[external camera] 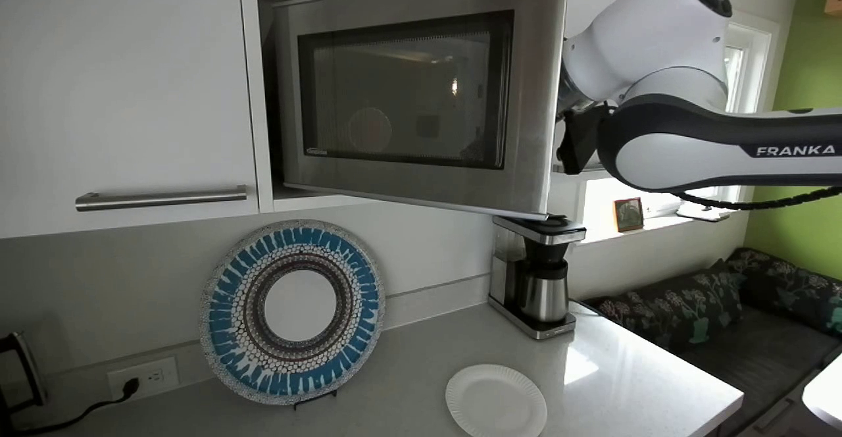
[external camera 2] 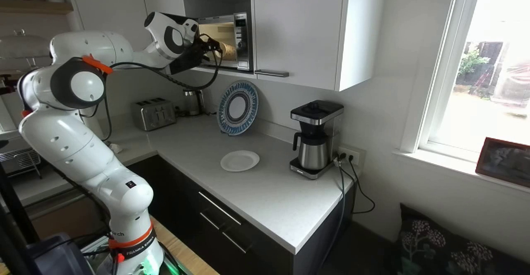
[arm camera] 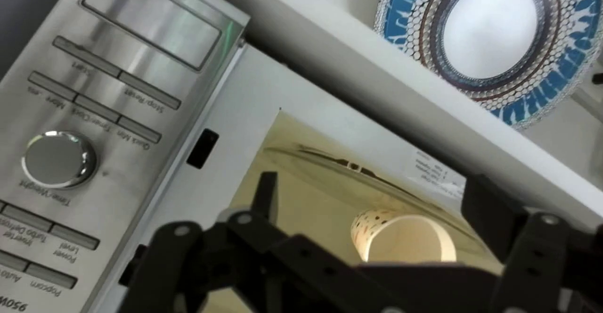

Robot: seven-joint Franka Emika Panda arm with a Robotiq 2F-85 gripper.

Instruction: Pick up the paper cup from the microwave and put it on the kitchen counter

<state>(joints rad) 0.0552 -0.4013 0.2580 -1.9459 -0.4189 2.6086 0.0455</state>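
Observation:
The paper cup (arm camera: 370, 230), cream with dark specks, is inside the lit microwave (arm camera: 52, 115), its mouth facing the wrist camera. Its lower part in that picture is hidden by the gripper body. A speckled part of the cup (external camera 2: 227, 51) shows in an exterior view. The microwave also shows in both exterior views (external camera: 421, 190) (external camera 2: 242, 39), its door swung open. My gripper (arm camera: 379, 204) is open, its fingers on either side of the cup's picture with nothing between them touching. In an exterior view the gripper (external camera 2: 213, 48) is at the microwave opening. The kitchen counter (external camera: 421, 351) (external camera 2: 265, 196) lies below.
The open microwave door juts out over the counter. A flat white plate (external camera: 496, 401) (external camera 2: 240, 161) lies on the counter. A patterned blue plate (external camera: 299, 305) (external camera 2: 238, 107) leans at the backsplash. A coffee maker (external camera: 539, 279) (external camera 2: 314, 142) and a toaster (external camera 2: 154, 113) stand there.

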